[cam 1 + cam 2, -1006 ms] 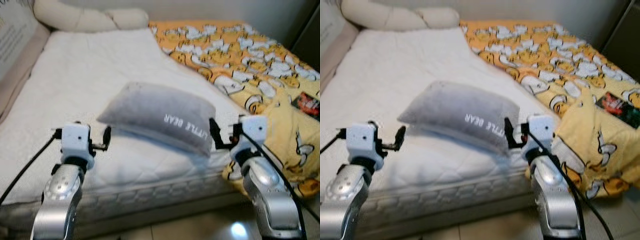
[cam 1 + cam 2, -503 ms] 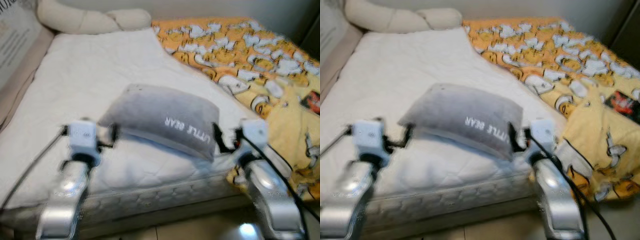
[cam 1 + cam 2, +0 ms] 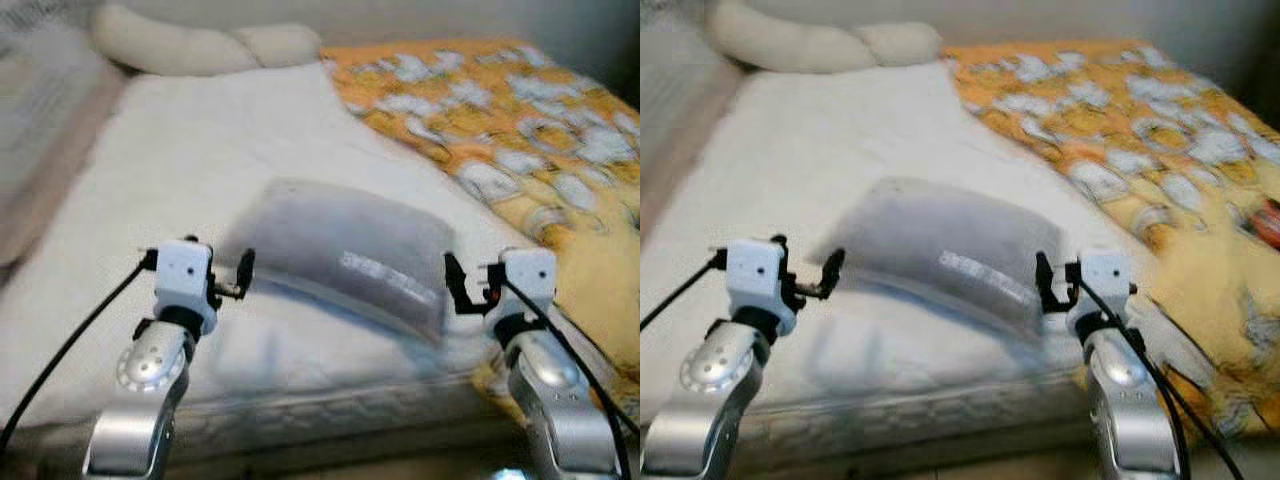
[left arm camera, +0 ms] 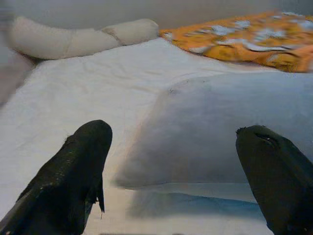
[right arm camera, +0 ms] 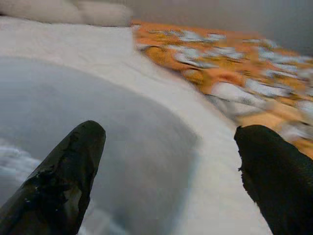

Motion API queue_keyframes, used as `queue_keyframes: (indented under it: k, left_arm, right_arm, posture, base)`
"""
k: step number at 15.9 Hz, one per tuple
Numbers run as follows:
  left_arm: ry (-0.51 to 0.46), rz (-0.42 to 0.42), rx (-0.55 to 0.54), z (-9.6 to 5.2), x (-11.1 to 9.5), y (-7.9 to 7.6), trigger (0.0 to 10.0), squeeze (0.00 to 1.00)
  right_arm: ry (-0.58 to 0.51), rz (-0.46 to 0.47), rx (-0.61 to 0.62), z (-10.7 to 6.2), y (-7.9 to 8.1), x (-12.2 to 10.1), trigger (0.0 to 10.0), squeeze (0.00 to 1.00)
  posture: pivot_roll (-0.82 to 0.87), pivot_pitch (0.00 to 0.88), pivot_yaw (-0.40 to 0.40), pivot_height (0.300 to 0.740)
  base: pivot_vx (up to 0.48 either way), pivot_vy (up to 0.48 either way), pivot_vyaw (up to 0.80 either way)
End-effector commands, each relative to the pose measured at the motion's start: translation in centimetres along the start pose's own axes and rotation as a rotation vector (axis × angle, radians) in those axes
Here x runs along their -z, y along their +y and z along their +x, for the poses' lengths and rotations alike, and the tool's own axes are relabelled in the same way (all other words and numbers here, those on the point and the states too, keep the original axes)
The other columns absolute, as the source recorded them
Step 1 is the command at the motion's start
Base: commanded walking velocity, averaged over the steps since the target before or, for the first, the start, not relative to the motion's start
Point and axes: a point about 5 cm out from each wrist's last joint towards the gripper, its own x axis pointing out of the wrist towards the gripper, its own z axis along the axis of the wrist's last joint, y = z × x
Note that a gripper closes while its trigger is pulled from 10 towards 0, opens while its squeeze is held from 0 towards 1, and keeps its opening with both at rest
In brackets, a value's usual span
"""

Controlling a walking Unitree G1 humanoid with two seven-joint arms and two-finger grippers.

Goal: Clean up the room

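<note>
The head views are blurred by motion, so the white lettering on the grey pillow [image 3: 345, 255] cannot be read and the figures printed on the orange blanket [image 3: 500, 120] cannot be identified. The long cream pillow [image 3: 200, 45] is cut off by the upper picture edge, and the bed [image 3: 180, 160] by the left edge. In the right wrist view, the near part of the grey pillow is smeared into a blur.

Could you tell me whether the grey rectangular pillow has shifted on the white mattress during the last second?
No. The grey rectangular pillow lies equally near the white mattress edge and orange blanket; the camera moved.
</note>
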Motion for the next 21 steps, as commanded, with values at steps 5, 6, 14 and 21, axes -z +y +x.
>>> queue_keyframes:
  k: [5, 6, 14, 21]
  left_arm:
    - [0.019, 0.009, -0.011, -0.1, 0.3, 0.3, 10.0, 0.0]
    - [0.019, 0.009, -0.008, -0.1, 0.3, 0.3, 10.0, 0.0]
    - [0.158, 0.045, 0.403, 1.3, 1.5, -2.8, 10.0, 0.0]
    - [0.322, 0.048, 0.676, 5.7, 2.5, -7.4, 10.0, 0.0]
  right_arm:
    - [-0.034, 0.054, 0.024, 0.2, 0.1, -0.7, 10.0, 0.0]
    - [-0.034, 0.053, 0.025, 0.2, 0.1, -0.7, 10.0, 0.0]
    - [0.077, -0.047, 0.27, 1.2, -6.6, 0.2, 10.0, 0.0]
    - [0.338, -0.215, 0.275, 0.7, -9.9, 3.0, 10.0, 0.0]
  posture:
    - [-0.12, 0.044, 0.012, 0.74]
    - [-0.12, 0.044, 0.012, 0.74]
    - [-0.13, 0.046, 0.009, 0.74]
    - [-0.15, 0.036, 0.011, 0.74]
  base:
    - [0.291, 0.0, 0.32]
    - [0.289, 0.0, 0.0]
    - [0.073, 0.0, 0.0]
    - [0.0, 0.0, 0.0]
